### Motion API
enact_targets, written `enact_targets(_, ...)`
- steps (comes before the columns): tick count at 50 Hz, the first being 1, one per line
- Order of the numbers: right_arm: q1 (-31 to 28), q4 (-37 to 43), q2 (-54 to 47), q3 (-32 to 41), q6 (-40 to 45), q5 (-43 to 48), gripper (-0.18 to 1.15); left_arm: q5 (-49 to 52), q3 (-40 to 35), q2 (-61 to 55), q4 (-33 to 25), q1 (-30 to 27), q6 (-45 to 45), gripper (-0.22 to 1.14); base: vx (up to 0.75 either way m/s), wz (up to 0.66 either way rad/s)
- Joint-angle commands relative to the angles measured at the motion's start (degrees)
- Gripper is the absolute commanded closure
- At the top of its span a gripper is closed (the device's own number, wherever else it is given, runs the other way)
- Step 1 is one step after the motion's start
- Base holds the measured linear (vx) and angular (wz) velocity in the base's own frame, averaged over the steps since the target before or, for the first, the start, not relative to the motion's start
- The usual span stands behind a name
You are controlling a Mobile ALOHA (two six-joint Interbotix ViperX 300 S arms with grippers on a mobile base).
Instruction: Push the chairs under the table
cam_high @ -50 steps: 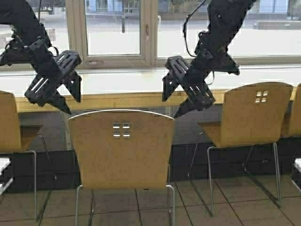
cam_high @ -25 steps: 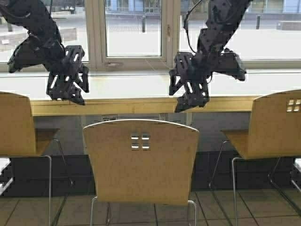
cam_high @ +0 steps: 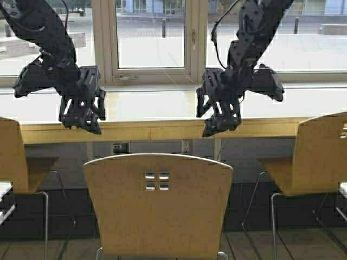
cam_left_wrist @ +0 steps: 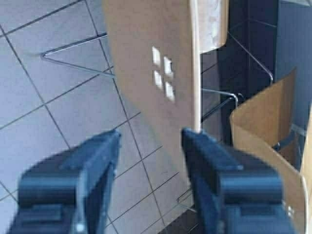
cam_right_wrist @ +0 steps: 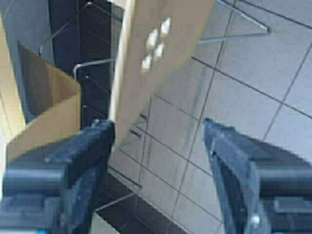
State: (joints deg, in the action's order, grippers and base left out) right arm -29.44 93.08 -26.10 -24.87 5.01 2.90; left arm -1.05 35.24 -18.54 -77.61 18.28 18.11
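Note:
A tan plywood chair [cam_high: 157, 208] with four small square cutouts stands right before me, its backrest facing me, a little short of the table [cam_high: 162, 130]. Another chair [cam_high: 13, 157] shows at the left edge and a third [cam_high: 320, 160] at the right. My left gripper [cam_high: 81, 120] hangs open above the backrest's left corner, pointing down, with nothing in it. My right gripper [cam_high: 218, 123] hangs open above the right corner. The wrist views show the backrest [cam_left_wrist: 151, 58] [cam_right_wrist: 156, 44] beyond each open gripper [cam_left_wrist: 151, 134] [cam_right_wrist: 158, 124].
Large windows [cam_high: 152, 38] run behind the table. Under it are a dark tiled wall and wall sockets [cam_high: 120, 147]. The floor [cam_left_wrist: 44, 92] is grey tile. A white object [cam_high: 4, 201] pokes in at the left edge.
The robot has moved: the scene has shifted and the middle chair now sits lower in the high view. Both grippers have swung down to point at the backrest's top corners.

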Motion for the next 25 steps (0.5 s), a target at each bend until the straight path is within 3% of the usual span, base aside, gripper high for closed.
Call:
enact_targets(1, -0.26, 0.18, 0.44, 0.00, -0.09, -0.18, 0.07, -0.26, 0.79, 0.35, -1.23, 0.00, 0.18, 0.13, 0.23, -0.07)
enact_targets(25, -0.53, 0.88, -5.63, -0.35, 0.00, -3.43, 0.07, -0.18, 1.14, -4.22, -1.41, 0.18, 0.09, 0.13, 0.18, -0.03)
